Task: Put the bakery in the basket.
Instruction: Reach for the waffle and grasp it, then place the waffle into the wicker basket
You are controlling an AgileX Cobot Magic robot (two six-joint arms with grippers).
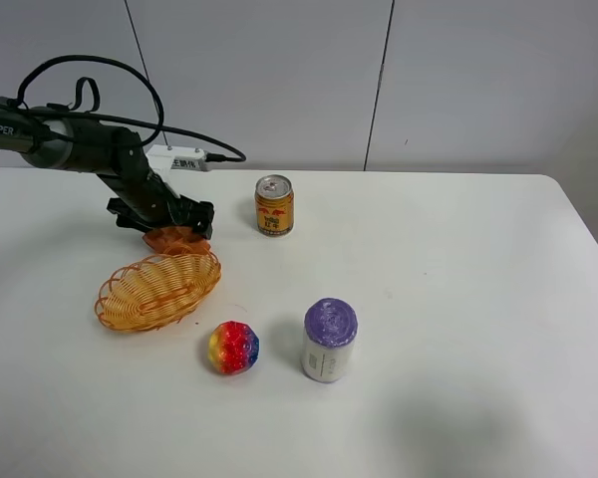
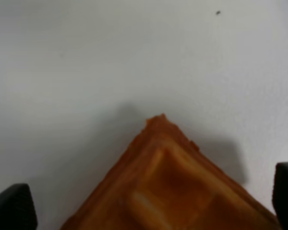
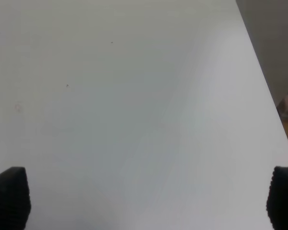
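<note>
The bakery [image 1: 175, 238], an orange-brown waffle wedge, lies on the table between my left gripper's fingers just behind the far rim of the golden woven basket [image 1: 159, 289]. In the left wrist view the waffle [image 2: 168, 187] points forward between the two dark fingertips [image 2: 12, 207] and casts a shadow on the white table below. My left gripper [image 2: 149, 206] is open around it. My right gripper [image 3: 146, 196] is open and empty over bare white table near the table's side edge. It is out of the exterior high view.
A red-and-gold drink can [image 1: 274, 205] stands right of the left gripper. A rainbow ball [image 1: 233, 347] and a purple-lidded white can [image 1: 329, 341] stand in front of the basket. A white camera mount [image 1: 176, 159] with a cable is on my left arm.
</note>
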